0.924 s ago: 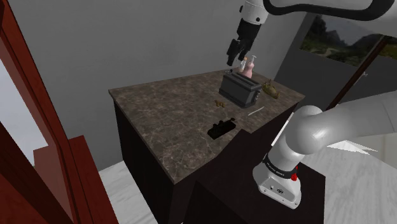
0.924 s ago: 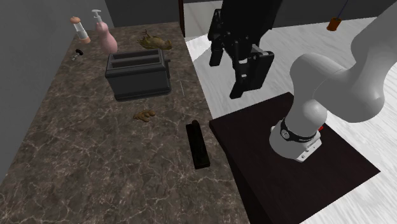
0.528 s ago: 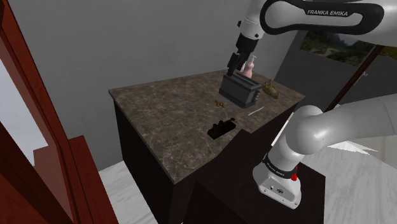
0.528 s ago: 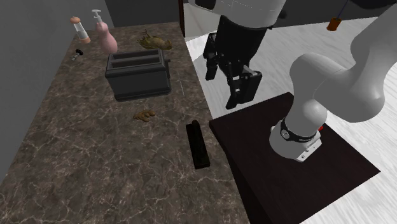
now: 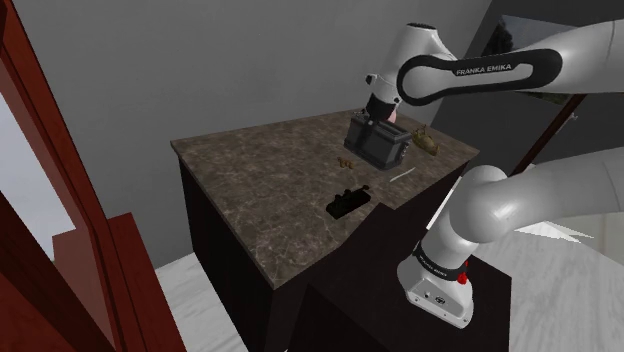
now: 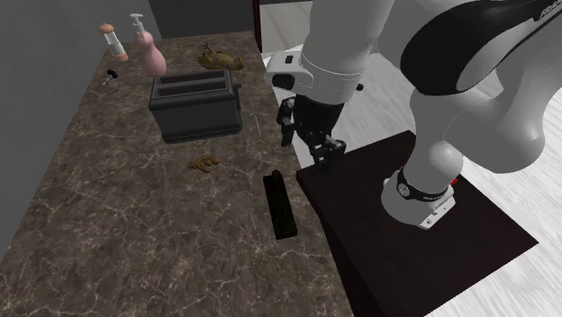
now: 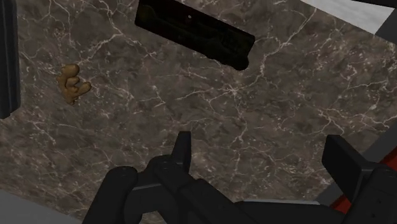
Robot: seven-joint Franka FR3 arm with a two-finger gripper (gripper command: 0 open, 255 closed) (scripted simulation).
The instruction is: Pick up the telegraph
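Near telegraph (image 6: 280,205): brown lump (image 6: 205,164), toaster (image 6: 195,108).

countertop (image 6: 108,234): veined brown marble, smooth | telegraph (image 6: 280,205): matt black

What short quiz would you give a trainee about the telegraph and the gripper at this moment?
1. True or false: the gripper is shut on the telegraph.
2. The telegraph lies: A on the counter; B on the toaster; C on the floor.
3. Fill in: in the wrist view the fingers stand ____.
Key: 1 false, the gripper is open above the counter; 2 A; 3 apart.
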